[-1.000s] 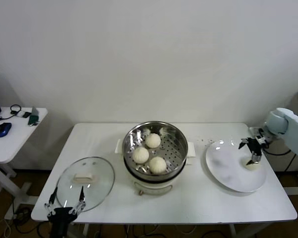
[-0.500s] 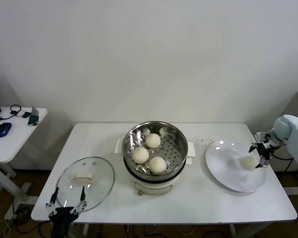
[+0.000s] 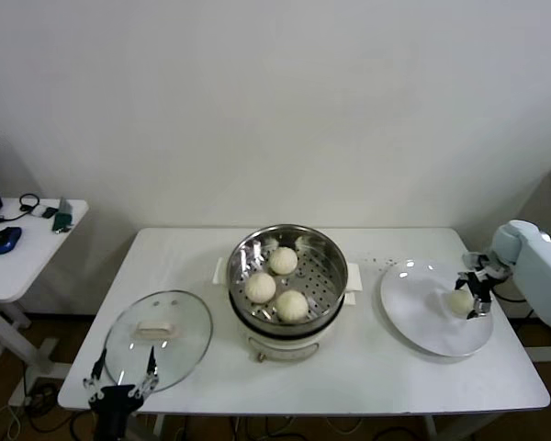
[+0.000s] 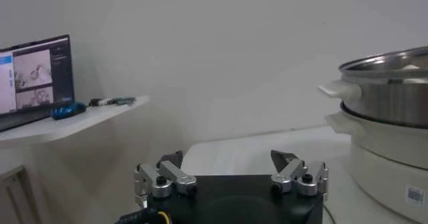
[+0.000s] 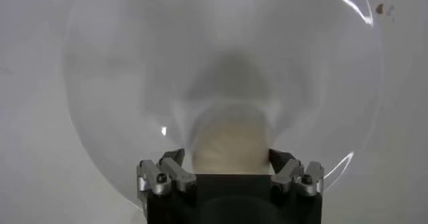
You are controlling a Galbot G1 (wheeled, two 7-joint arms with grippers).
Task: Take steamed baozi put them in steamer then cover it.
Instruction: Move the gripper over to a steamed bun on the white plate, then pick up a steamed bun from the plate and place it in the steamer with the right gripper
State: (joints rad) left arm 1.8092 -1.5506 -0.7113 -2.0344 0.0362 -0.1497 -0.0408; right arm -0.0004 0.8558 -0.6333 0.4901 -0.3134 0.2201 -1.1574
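At the right edge of the head view, the right end effector (image 3: 475, 296) sits over the white plate (image 3: 422, 322), its fingers spread around the last bun (image 3: 459, 300), which lies on the right part of that plate. From the right wrist camera the bun (image 5: 231, 144) shows between the two fingertips (image 5: 164, 173), which stand on either side of it with the jaws wide; whether they touch the bun cannot be told. A few dark specks lie on the surface just beyond the plate's rim.

Centre frame in the head view stands the steamer (image 3: 286, 280), a shiny steel pot on a white base with small side handles. Three buns (image 3: 292, 305) rest on its perforated tray: one toward the back, one at the left, one at the front. The pot is uncovered.

Lower left in the head view, the clear glass lid (image 3: 158, 339) lies flat on the white surface (image 3: 376, 367), near its front corner and only a small gap from the steamer. The left end effector (image 3: 121, 375) waits at the front edge just below the lid, fingers spread and holding nothing; the left wrist camera shows the same open fingers (image 4: 164, 178) with the steamer's side off to the right of that frame.

At the far left of the head view, a small side table (image 3: 28, 248) carries a blue mouse (image 3: 5, 240).
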